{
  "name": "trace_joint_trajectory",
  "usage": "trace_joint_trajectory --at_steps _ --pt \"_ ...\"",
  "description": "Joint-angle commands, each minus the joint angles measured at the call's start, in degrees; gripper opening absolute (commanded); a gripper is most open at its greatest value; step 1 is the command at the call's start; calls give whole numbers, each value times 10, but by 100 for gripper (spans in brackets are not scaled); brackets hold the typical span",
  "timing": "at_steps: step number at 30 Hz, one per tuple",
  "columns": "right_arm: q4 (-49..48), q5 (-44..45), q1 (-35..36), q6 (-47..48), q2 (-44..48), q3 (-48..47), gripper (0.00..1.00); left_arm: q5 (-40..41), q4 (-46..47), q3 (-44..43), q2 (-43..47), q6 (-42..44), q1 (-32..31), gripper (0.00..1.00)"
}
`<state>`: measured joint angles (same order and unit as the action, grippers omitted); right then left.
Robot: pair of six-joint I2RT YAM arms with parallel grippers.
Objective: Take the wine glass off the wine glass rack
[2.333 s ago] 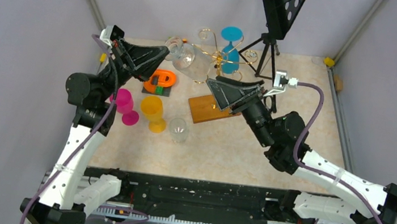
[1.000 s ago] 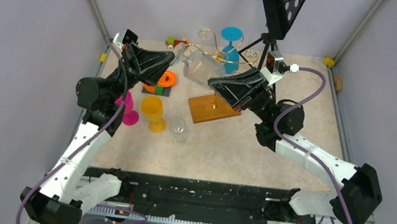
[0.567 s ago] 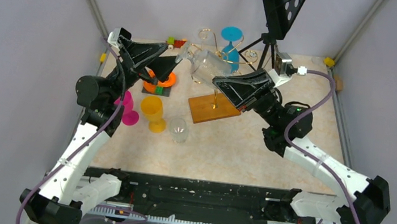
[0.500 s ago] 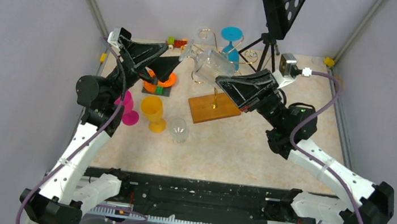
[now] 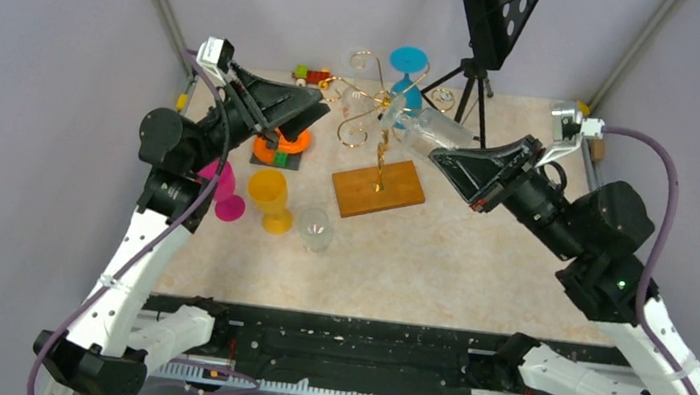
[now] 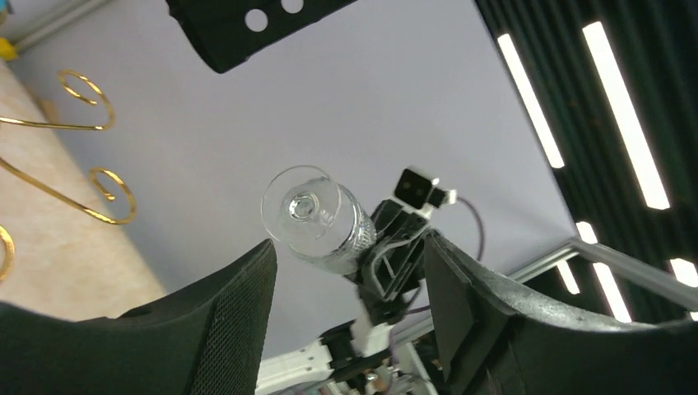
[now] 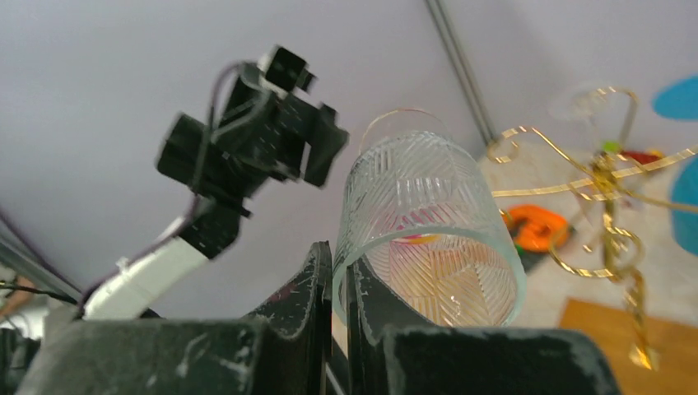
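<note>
The clear ribbed wine glass lies tilted in the air, just right of the wine glass rack, a gold stand with curled arms on a brown wooden base. My right gripper is shut on the glass's rim. In the right wrist view one finger sits inside the bowl and the other outside. My left gripper stands open left of the rack and holds nothing. In the left wrist view the glass's foot faces the camera beyond the left gripper. A blue wine glass hangs on the rack.
A black tripod stand rises behind the rack at the back right. On the left of the table stand an orange ring toy, a yellow cup, a pink cup and a clear tumbler.
My left gripper has opened and let go of the glass. The right arm has carried the glass to the right.
</note>
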<state>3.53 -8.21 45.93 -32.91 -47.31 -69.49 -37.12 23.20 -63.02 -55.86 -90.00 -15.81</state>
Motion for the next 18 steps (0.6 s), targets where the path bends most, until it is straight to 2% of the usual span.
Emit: trace_joint_trajectory --at_steps 1,4,7,10,12,15,18 --pt "257 49 -4 64 12 -88 0 4 -154 -76 -11 209 7 70" --pt "321 44 -4 86 10 -103 0 7 -171 -93 -24 252 9 70" --pt "388 9 -4 115 -21 -123 0 32 -236 -117 -33 319 12 69" --pt "399 -49 -4 135 -47 -109 0 81 -322 -132 -26 395 17 69" --pt "400 -61 -3 142 -68 -90 0 106 -346 -132 -12 420 22 70" --pt "401 -43 4 142 -109 -70 0 154 -378 -132 11 456 26 71" --pt "388 12 46 134 -150 -60 0 201 -410 -134 32 487 27 71"
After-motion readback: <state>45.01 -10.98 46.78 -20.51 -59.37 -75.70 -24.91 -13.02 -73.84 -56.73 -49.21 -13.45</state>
